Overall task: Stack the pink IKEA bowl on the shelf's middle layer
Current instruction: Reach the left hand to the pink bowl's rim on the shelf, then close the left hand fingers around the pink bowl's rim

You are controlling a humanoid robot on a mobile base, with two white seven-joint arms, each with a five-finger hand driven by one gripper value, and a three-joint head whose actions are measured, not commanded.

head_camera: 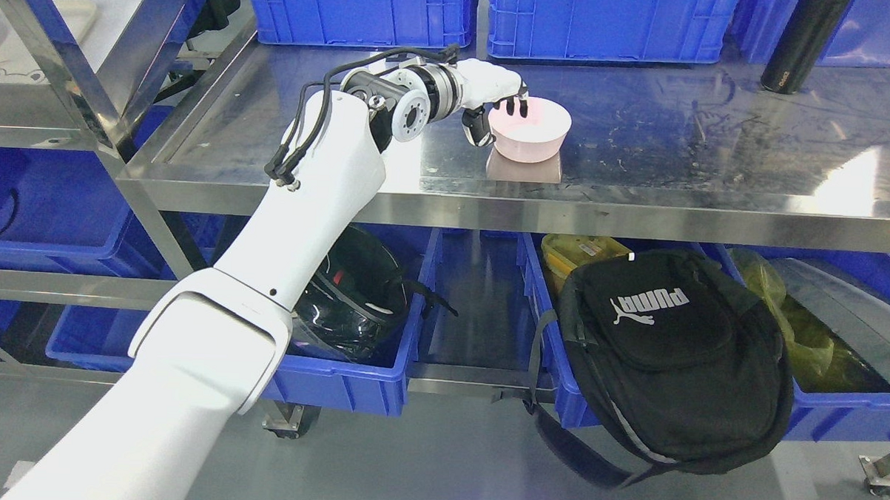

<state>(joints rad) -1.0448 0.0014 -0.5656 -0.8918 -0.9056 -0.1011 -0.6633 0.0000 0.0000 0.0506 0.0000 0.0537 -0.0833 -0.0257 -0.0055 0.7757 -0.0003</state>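
The pink bowl [530, 133] sits on the steel shelf [678, 140], left of the middle and nearer the front edge than the back, its reflection showing on the metal just below it. The left hand [494, 104] grips the bowl's left rim: dark fingertips [515, 104] hook over the rim into the bowl while the thumb [477, 127] presses the outer wall. The left arm [299, 200] rises from the lower left and crosses the shelf's front edge.

To the right of the bowl the shelf lies bare up to a black bottle [799, 42] near the back right corner. Blue bins [601, 22] line the back edge, well apart from the bowl.

Below the shelf, blue bins hold a black helmet [355, 291], and a black backpack [671, 354] leans against them over the grey floor [445, 465].
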